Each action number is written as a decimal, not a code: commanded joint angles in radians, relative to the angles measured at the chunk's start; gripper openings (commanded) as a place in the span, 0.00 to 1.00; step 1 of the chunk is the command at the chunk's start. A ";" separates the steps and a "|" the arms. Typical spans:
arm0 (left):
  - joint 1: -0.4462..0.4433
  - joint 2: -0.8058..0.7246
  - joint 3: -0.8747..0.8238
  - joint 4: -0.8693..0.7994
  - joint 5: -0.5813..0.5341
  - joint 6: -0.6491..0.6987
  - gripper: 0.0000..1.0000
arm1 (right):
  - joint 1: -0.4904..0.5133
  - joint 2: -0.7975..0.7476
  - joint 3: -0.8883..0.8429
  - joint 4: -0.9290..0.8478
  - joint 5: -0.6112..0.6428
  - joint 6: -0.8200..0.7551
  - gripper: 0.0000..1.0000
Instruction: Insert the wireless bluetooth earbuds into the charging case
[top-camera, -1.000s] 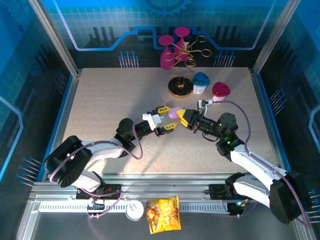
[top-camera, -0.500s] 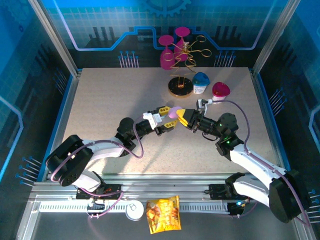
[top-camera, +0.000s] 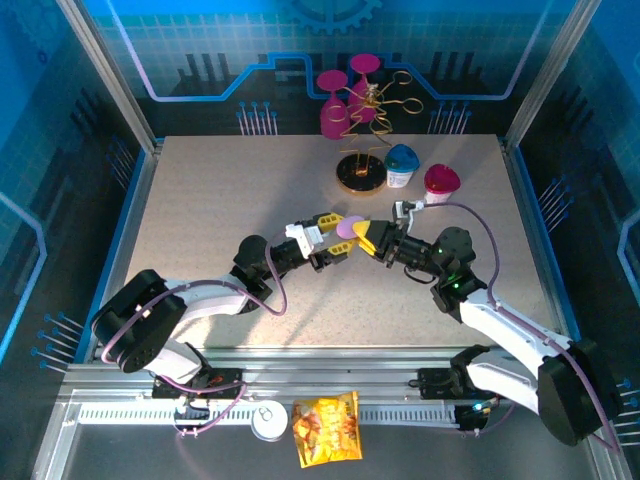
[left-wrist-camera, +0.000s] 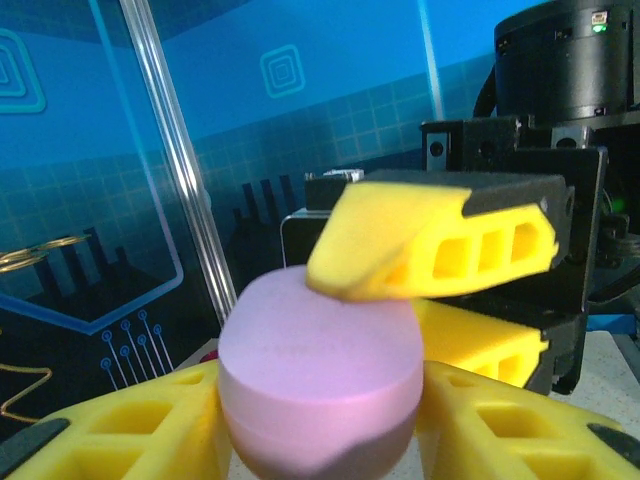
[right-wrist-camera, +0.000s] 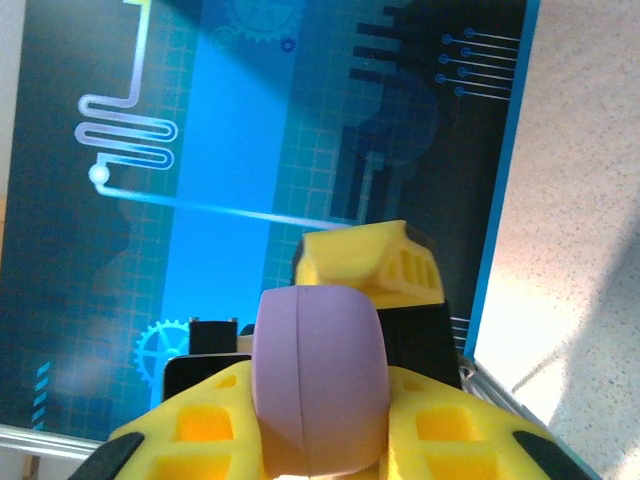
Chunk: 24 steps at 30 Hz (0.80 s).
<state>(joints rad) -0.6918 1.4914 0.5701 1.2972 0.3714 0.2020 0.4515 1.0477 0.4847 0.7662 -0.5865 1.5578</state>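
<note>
A smooth, matte lilac charging case (left-wrist-camera: 320, 380), rounded like a pill, hangs above the middle of the speckled beige worktop (top-camera: 220, 200). The right pincer (top-camera: 360, 233) clamps one end between blocky yellow fingers with hollow cells. The left pincer (top-camera: 338, 235) has its yellow fingers on both sides of the other end, though whether it grips is unclear.

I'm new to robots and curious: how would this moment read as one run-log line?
right gripper: shut on lilac charging case | left gripper: fingers flank same case, grip unclear | pose: tip to tip
</note>
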 joint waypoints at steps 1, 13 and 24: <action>-0.007 -0.023 0.028 0.050 0.035 -0.026 0.48 | 0.004 -0.014 -0.009 -0.004 0.003 -0.024 0.00; -0.007 0.009 0.033 0.069 0.033 -0.036 0.53 | 0.006 -0.009 -0.011 0.060 -0.011 0.007 0.00; -0.007 0.015 0.034 0.062 0.034 -0.029 0.53 | 0.006 -0.003 -0.029 0.122 -0.005 0.036 0.00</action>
<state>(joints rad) -0.6922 1.4929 0.5777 1.3228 0.3862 0.1818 0.4515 1.0477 0.4625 0.8162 -0.5869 1.5799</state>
